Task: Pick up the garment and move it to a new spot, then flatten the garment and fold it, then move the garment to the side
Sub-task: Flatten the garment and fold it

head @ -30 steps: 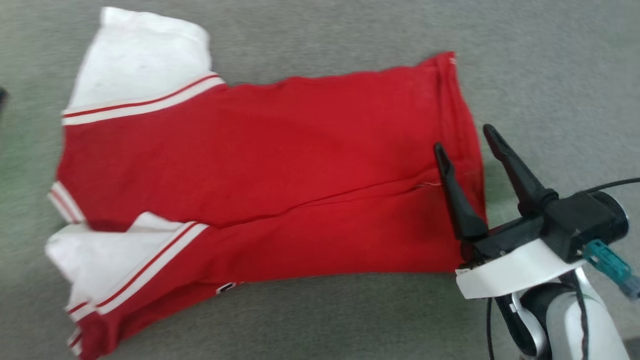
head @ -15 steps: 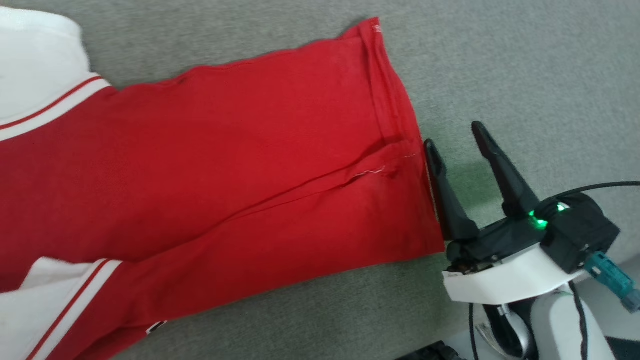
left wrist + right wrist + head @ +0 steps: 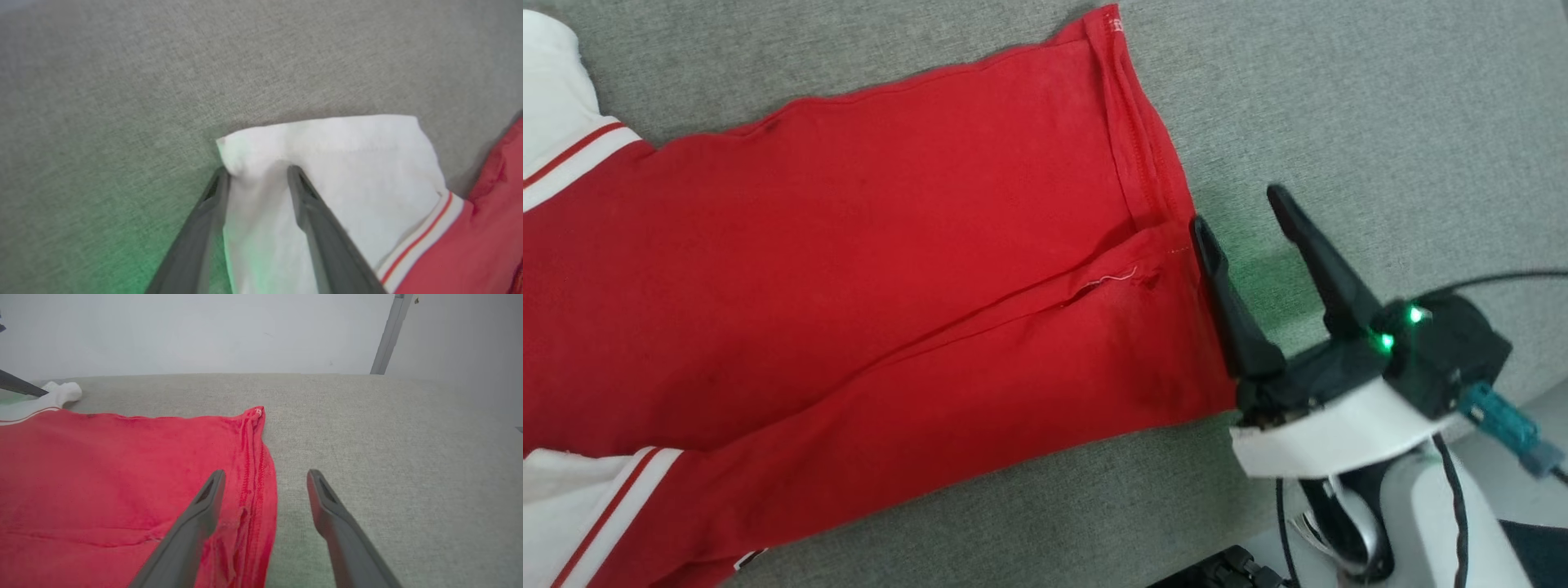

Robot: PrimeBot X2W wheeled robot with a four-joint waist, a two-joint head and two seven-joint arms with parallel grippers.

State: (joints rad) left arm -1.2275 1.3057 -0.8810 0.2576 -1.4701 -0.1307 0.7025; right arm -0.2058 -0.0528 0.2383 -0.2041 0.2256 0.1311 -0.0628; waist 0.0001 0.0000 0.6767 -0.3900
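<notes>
Right gripper (image 3: 1237,208) low at lower right of head view, pale forearm below it, 2 fingers spread wide, holding nothing. 1 finger over garment (image 3: 849,269) hem, other over bare grey surface (image 3: 1339,98). Left gripper (image 3: 257,170) also spread, straddling white sleeve (image 3: 347,163) corner, cloth between fingers, not pinched. Garment flat on surface, red body creased lengthwise. Open surface right of hem and beyond sleeve.

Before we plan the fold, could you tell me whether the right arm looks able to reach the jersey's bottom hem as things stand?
Probably yes: the right claw hangs open beside the hem of the jersey, one finger at its edge, with nothing between them on the grey upholstery.
</notes>
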